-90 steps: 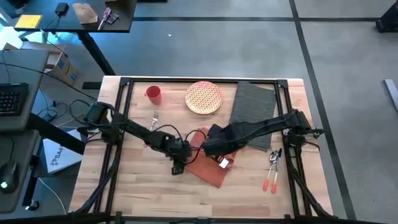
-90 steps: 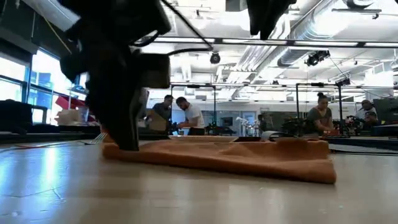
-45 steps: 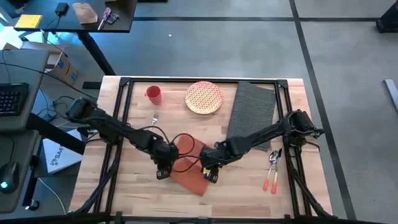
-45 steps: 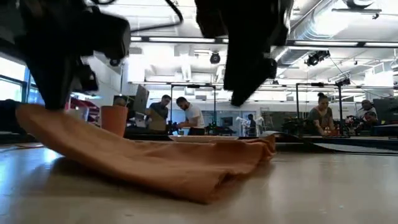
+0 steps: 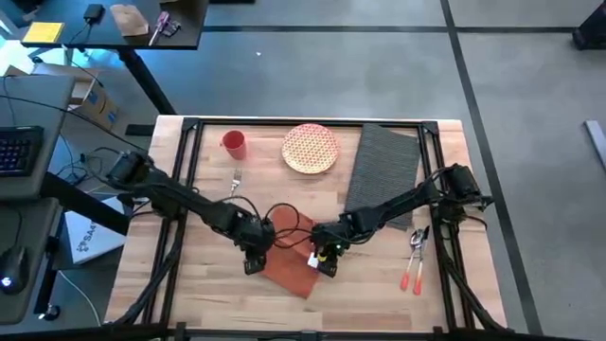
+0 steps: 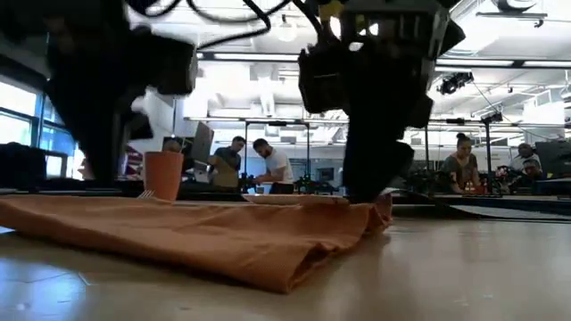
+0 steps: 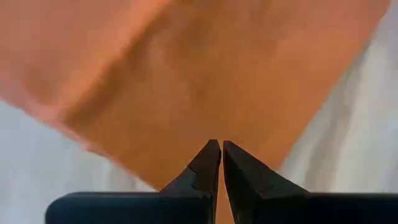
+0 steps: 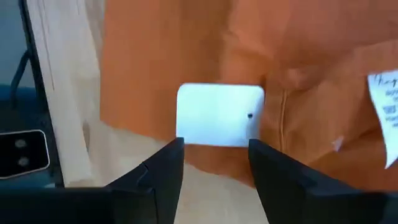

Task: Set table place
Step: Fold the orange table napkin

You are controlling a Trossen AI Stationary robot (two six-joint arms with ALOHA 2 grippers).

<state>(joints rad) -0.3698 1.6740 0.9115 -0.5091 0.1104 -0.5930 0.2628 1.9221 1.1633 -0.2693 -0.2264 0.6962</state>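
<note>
A rust-orange napkin (image 5: 287,248) lies spread on the wooden table (image 5: 208,298), near its front middle. My left gripper (image 5: 251,265) is at the napkin's left corner, pointing down with its fingers shut (image 7: 221,146). My right gripper (image 5: 327,263) is at the napkin's right edge. Its fingers are open (image 8: 216,149) and stand on either side of a white tag (image 8: 221,115) on the cloth. The dark grey place mat (image 5: 383,170) lies flat at the far right, and no gripper touches it. My left gripper comes from above, pointing down, shut at a corner of the napkin (image 7: 205,134). The fingers have no cloth pinched between them. The cloth lies on the table below it (image 6: 98,209). Whether my right gripper touches the napkin, I cannot tell.
A patterned plate (image 5: 310,147), a red cup (image 5: 234,144) and a fork (image 5: 235,180) sit along the far side. Orange-handled cutlery (image 5: 414,258) lies at the right, near the right arm's base. Bare wood lies near the front edge.
Both grippers have carried the napkin toward the table's left and near edges. A second and a half ago its left end hung raised under my left gripper; now that end lies flat on the table. My right gripper has come down to the napkin's right end.
</note>
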